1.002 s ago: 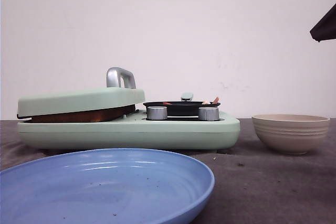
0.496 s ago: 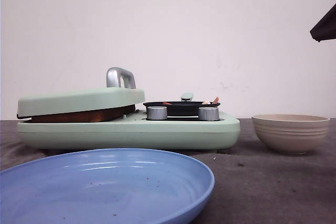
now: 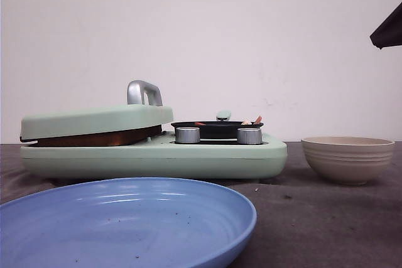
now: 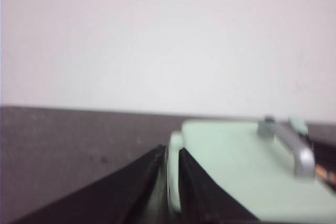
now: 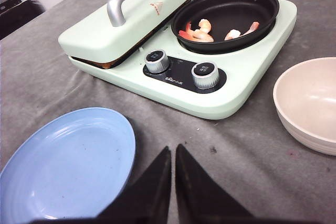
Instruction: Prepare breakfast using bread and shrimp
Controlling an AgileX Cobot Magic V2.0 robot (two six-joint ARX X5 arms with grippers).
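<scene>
Where the grey table begins at the left of the front view, a blue plate lies nearest the camera, with specks of crumb on it; behind it stands a pale green cooker whose left half is covered by a hinged lid with a grey handle; the lid is down but not flat, and a brown edge shows in the gap beneath it, which may be the bread, though I cannot tell for sure; to the right of the lid two silver knobs sit on the front of the cooker, and behind them a black pan rests in the right half; the shrimp, a few pink-orange curls, lie inside that pan; further right, well apart from the cooker, a beige bowl stands on the table.

The left gripper is clenched with only a thin slit between its dark fingers and holds nothing; it hangs near the lid's left end; the right gripper is likewise clenched and holds nothing, above the table between plate and bowl, in front of the knobs.
</scene>
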